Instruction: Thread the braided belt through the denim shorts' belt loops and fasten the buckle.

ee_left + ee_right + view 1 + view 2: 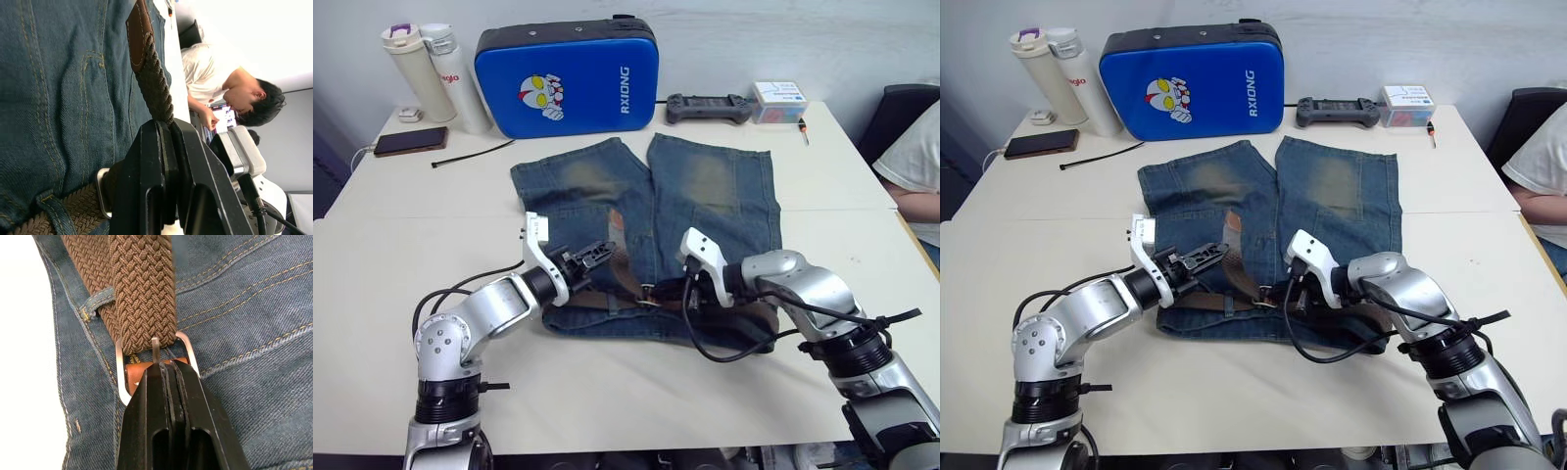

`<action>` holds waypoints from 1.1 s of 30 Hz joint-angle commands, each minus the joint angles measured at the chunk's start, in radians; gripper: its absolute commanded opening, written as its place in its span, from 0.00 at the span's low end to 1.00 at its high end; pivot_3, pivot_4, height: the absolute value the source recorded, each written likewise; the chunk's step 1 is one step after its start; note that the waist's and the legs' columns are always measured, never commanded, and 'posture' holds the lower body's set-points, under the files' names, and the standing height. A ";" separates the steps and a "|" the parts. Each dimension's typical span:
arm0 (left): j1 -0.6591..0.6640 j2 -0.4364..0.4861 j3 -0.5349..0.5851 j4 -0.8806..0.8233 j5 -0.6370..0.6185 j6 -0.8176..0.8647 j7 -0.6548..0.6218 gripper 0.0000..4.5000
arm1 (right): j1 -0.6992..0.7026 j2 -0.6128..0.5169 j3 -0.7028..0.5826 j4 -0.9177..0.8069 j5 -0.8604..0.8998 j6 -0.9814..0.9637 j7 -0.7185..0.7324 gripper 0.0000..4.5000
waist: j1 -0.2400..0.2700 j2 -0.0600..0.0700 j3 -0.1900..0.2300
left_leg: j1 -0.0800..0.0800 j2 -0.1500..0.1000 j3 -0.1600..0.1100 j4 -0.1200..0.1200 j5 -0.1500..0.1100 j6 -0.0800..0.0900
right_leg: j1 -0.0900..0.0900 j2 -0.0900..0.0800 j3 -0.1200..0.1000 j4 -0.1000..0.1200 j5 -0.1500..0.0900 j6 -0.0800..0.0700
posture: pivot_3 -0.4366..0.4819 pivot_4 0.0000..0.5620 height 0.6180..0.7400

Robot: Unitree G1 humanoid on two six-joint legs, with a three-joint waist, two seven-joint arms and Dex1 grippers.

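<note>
The denim shorts [705, 186] lie flat on the white table with the waistband toward me. The braided belt [142, 293] runs along the waistband and under a belt loop [98, 301]. Its strap passes through the silver buckle [188, 352], with the prong resting on the braid. My left gripper [599, 257] is shut on the belt's free end, just behind the tan leather tip [138, 34], and holds it raised over the shorts. My right gripper [166, 369] is shut at the buckle, on the tan leather tab behind the frame.
A bright blue case [568, 78] stands behind the shorts, with two bottles [435, 73], a phone [411, 141] and a thin black cable [470, 154] to its left. A black controller [709, 107] and a white box [778, 101] lie at the back right. A person [915, 166] sits at the table's right edge.
</note>
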 commanded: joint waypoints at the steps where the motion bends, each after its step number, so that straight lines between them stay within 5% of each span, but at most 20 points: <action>1: 0.007 0.035 -0.002 -0.040 -0.033 -0.039 -0.027 0.00 | -0.017 0.028 -0.018 0.021 0.010 0.006 0.006 0.01 | -0.005 0.000 0.000 | 0.000 0.000 0.000 -0.001 0.000 0.000 | 0.000 0.000 0.000 0.000 0.000 0.000 | 0.48 0.27 1.00; 21: 0.032 0.074 -0.049 -0.069 -0.044 -0.126 -0.093 0.00 | -0.054 0.084 -0.061 -0.006 0.066 0.046 0.023 0.01 | -0.017 0.000 0.000 | 0.000 0.000 0.000 -0.011 0.002 -0.002 | -0.002 0.000 0.000 -0.005 0.000 -0.001 | 0.48 0.27 1.00; 33: 0.064 0.113 -0.049 -0.085 -0.054 -0.132 -0.107 0.00 | -0.010 0.082 0.026 0.070 -0.018 -0.022 0.047 0.01 | -0.018 0.000 0.000 | 0.000 0.000 0.000 -0.012 0.002 -0.002 | -0.002 0.000 0.000 -0.006 0.000 -0.001 | 0.48 0.27 1.00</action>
